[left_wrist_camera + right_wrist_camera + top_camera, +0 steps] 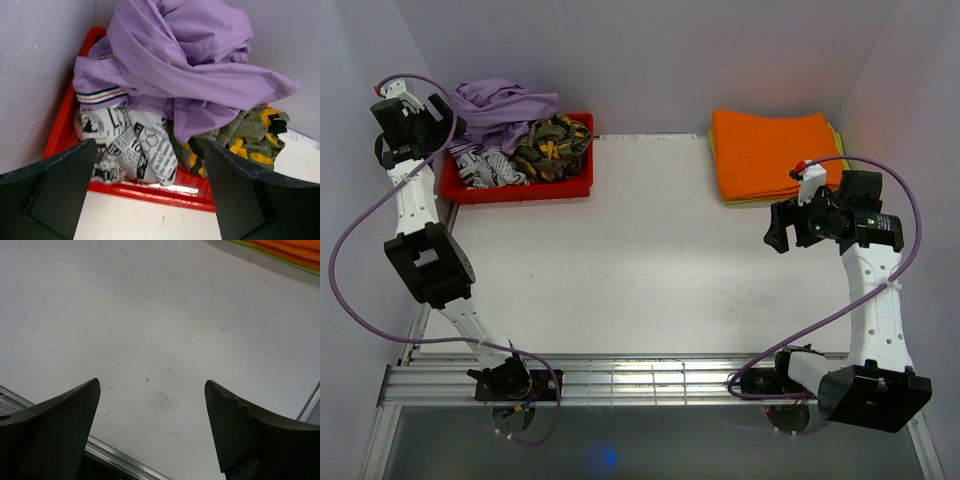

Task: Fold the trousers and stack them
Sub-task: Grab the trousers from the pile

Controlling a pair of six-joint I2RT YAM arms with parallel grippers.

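The lilac-purple trousers [500, 105] lie bunched on top of the heap in the red bin [520, 190] at the back left. In the left wrist view the trousers [185, 65] fill the upper part, draped over other garments. My left gripper [448, 135] hangs by the bin's left end, just short of the heap; in its wrist view the gripper [150, 150] is open and empty. My right gripper [782, 232] hovers over bare table at the right; in its wrist view the gripper [150, 385] is open and empty.
A black-and-white printed garment [135, 145] and a camouflage garment [555, 140] share the bin under the trousers. Folded orange and yellow-green cloths [770, 155] are stacked at the back right. White walls close in at the left, back and right.
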